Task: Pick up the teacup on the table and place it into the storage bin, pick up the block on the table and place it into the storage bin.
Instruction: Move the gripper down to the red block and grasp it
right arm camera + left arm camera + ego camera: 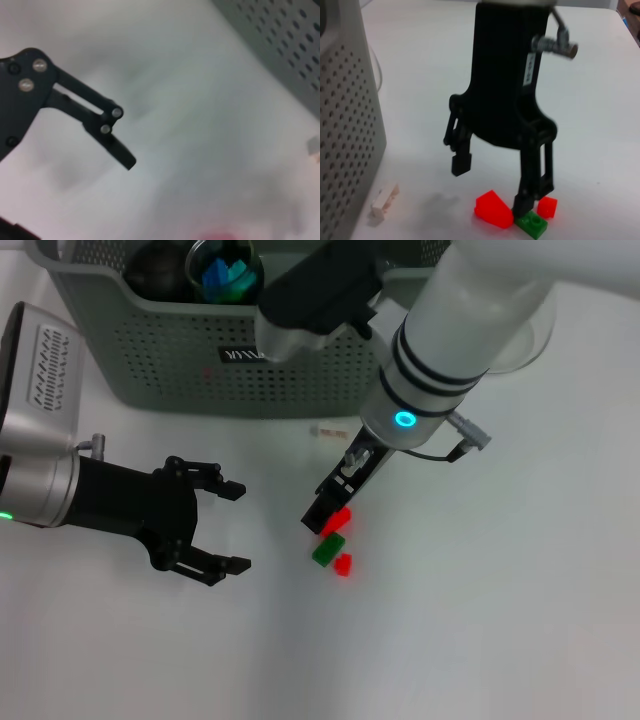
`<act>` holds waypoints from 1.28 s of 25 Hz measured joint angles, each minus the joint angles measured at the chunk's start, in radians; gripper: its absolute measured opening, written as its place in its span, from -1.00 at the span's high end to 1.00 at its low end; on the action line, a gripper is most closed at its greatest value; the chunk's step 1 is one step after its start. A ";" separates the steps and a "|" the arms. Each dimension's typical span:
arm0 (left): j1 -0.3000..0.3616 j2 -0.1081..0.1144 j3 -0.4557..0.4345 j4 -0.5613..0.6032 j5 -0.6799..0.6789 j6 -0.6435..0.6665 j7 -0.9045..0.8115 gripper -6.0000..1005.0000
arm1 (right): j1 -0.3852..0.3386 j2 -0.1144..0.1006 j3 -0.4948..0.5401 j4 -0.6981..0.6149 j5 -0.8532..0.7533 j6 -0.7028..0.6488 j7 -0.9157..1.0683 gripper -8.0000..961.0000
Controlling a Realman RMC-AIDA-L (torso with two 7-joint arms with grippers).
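Observation:
My right gripper (pixel 324 524) points down at a cluster of small blocks in front of the storage bin (pixel 170 365). It is open. In the left wrist view it (pixel 492 187) straddles a red wedge block (pixel 493 210), with one fingertip down beside a green block (pixel 532 224) and a small red block (pixel 547 206). The same red (pixel 339 520), green (pixel 327 550) and small red (pixel 343 564) blocks lie on the table. Inside the bin are a dark round object (pixel 155 270) and a dark cup with blue pieces (pixel 225 275). No teacup stands on the table. My left gripper (pixel 240 527) is open and empty, left of the blocks.
A small white piece (pixel 327 430) lies between bin and blocks; it also shows in the left wrist view (pixel 384 201). A clear glass vessel (pixel 530 335) is partly hidden behind my right arm. The right wrist view shows one dark gripper finger (pixel 112 142) and the bin wall (pixel 285 45).

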 joint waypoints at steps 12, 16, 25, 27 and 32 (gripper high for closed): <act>0.000 0.000 -0.006 -0.003 -0.005 0.001 0.000 -0.76 | -0.002 0.002 -0.097 0.028 0.035 0.090 0.007 -0.97; 0.000 0.000 -0.007 -0.004 -0.007 0.000 0.000 -0.76 | -0.002 0.002 -0.105 0.030 0.036 0.093 0.006 -0.97; -0.001 0.000 -0.007 -0.006 -0.007 -0.004 0.000 -0.76 | -0.001 0.002 -0.132 0.031 0.036 0.117 0.004 -0.96; -0.001 0.000 -0.007 -0.006 -0.007 -0.005 0.000 -0.76 | -0.001 0.002 -0.134 0.031 0.036 0.121 0.003 -0.96; -0.003 0.000 -0.007 -0.006 -0.007 -0.005 0.000 -0.76 | -0.001 0.002 -0.146 0.032 0.036 0.120 0.001 -0.96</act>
